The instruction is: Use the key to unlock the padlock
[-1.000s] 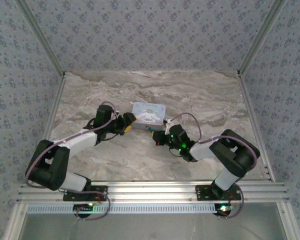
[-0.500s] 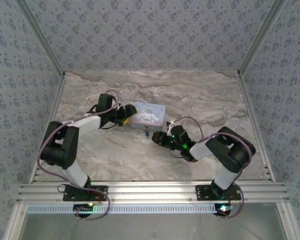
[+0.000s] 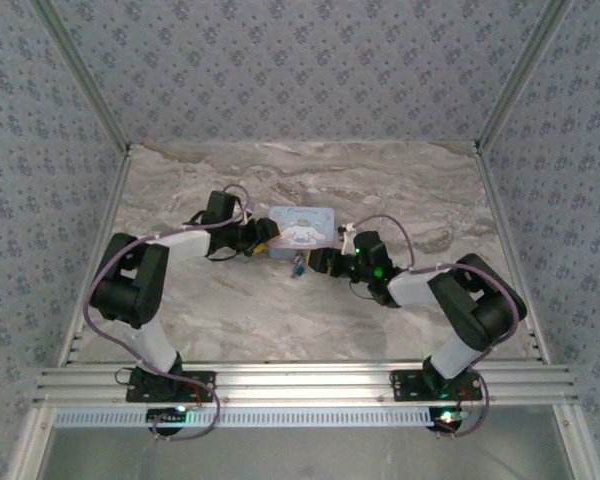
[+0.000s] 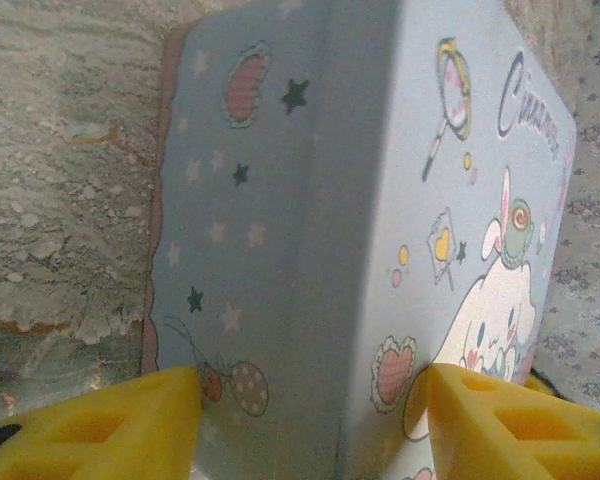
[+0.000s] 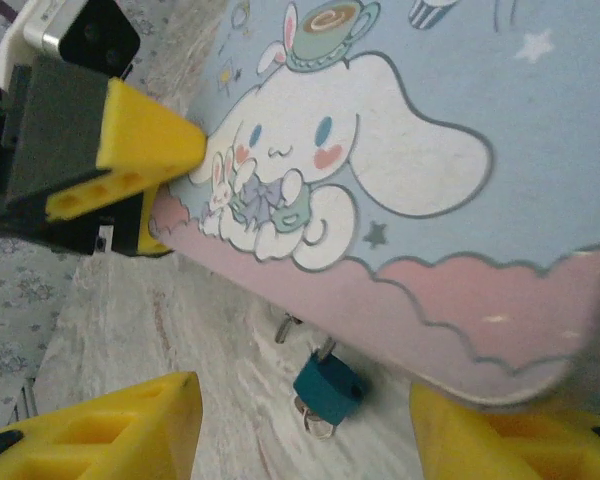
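The small teal padlock (image 5: 328, 388) hangs by its thin shackle from the front edge of the pastel tin (image 5: 400, 150), and shows in the top view as the padlock (image 3: 296, 266). A silvery ring sits at its underside; I cannot tell whether it belongs to a key. My right gripper (image 5: 305, 400) is open, its yellow fingers either side of the padlock and short of it; it is the right gripper (image 3: 325, 258) in the top view. My left gripper (image 4: 313, 380) has its fingers pressed on the tin's left end, and appears as the left gripper (image 3: 263, 240) from above.
The tin (image 3: 300, 228) lies mid-table on the marble-patterned top (image 3: 230, 310). Patterned walls close in the back and both sides. Both forearms reach inward and meet at the tin.
The left arm has swung further in and down to the tin's left end. The right gripper has moved toward the tin's front. The padlock now shows below the tin.
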`<state>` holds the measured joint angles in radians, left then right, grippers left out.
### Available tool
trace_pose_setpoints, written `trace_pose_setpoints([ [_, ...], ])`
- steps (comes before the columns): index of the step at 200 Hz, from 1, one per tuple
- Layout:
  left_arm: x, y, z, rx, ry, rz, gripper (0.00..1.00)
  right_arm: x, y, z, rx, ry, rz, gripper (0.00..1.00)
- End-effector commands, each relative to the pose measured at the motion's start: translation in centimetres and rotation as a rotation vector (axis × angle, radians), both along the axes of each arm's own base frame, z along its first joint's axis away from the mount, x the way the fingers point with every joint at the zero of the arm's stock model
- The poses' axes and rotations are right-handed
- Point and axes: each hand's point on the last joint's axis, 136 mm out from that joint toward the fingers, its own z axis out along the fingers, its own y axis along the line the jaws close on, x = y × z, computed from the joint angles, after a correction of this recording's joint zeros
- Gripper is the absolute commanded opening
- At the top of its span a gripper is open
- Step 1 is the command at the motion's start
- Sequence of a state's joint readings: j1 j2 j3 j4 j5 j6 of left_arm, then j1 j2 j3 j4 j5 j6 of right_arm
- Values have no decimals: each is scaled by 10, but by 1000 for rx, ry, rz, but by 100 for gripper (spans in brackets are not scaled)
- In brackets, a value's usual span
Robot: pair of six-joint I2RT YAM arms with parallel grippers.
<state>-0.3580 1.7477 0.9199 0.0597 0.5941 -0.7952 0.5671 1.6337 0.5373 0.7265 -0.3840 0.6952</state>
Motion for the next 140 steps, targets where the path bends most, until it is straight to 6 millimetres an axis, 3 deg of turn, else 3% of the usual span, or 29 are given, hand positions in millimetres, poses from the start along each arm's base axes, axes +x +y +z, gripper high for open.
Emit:
trace_pose_setpoints([
  [1,-30,7,-28,64,84,-2,58,14,3,8,-34,-91,84,58],
  [26,-38,10,-33,63,97,24,58,21,1,11,-46,-123,105,59],
  [68,-35,11,-28,61,84,36,58,-1,-2,6,-11,-108,104,61],
  [97,-34,10,-27,62,81,37,58,-9,10,0,22,-101,119,65],
  [140,-35,10,-27,57,82,39,58,2,27,-7,34,-99,125,65],
])
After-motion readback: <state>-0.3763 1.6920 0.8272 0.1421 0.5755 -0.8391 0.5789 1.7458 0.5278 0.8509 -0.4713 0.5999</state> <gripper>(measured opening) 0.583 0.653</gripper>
